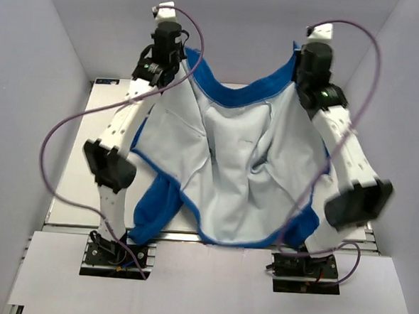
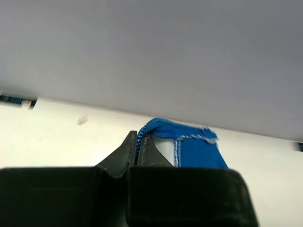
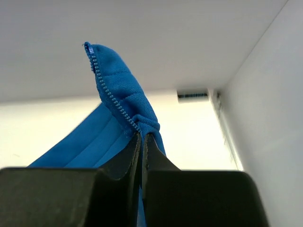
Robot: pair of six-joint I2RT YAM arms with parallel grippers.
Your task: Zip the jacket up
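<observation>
Jaws on both arms are clamped shut on the jacket [image 1: 244, 173].

Overhead view: the left arm [image 1: 122, 134] and right arm [image 1: 348, 155] hold it spread between them over the table [image 1: 102, 111]. Its pale lining faces the camera and a blue edge sags between the two grips.

Left wrist view: the left jaws pinch a blue, toothed zipper edge.

Right wrist view: the right jaws pinch the other zipper edge, and a blue flap stands above their tips.

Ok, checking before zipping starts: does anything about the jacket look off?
Yes. The jacket hangs wide open between the left gripper and right gripper, each pinching an edge. Its zipper teeth are unjoined and the pale lining faces the overhead camera. A blue fold bunches low on the left.
</observation>
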